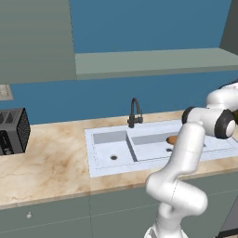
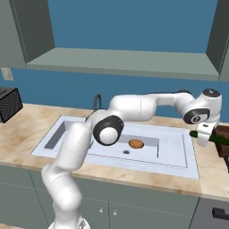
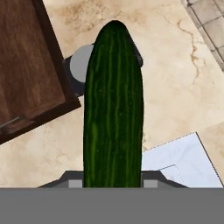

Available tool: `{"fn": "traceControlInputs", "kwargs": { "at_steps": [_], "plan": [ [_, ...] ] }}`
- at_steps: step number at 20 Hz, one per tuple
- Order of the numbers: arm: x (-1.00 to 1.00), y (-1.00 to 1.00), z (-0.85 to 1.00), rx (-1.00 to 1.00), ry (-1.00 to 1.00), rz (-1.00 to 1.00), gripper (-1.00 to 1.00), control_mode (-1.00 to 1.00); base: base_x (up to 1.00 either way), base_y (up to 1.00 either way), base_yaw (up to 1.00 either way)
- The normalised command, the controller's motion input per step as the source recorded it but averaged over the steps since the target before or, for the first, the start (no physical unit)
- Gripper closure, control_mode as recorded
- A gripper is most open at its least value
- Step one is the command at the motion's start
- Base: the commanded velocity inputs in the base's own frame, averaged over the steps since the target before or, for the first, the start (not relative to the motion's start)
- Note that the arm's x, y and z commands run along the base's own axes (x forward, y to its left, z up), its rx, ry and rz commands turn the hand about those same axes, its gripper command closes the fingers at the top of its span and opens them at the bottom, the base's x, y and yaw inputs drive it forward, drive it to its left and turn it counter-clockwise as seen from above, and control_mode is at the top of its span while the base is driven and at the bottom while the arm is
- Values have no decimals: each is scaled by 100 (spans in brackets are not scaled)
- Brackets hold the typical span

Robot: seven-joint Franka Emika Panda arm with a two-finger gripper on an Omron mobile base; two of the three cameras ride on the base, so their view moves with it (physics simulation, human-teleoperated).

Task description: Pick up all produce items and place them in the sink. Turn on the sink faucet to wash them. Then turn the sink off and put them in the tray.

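While the gripper clasps the cucumber at centre frame of the hand view, over marbled worktop with the tray upper left and a sink corner lower right, the right base view adds the potato in the basin under blue wall.

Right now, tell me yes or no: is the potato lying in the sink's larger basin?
Yes. The right base view shows the brown potato resting on the floor of the sink's larger basin, near its dark drain.
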Motion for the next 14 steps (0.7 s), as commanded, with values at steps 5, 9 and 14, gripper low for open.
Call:
{"fn": "traceControlInputs", "kwargs": {
  "at_steps": [5,9,14],
  "plan": [
    [0,12,0,-1,0,0,100,-100,0,0,0],
    [1,3,0,-1,-1,0,100,-100,0,0,0],
    [0,-3,0,0,-4,0,100,-100,0,0,0]
  ]
}}
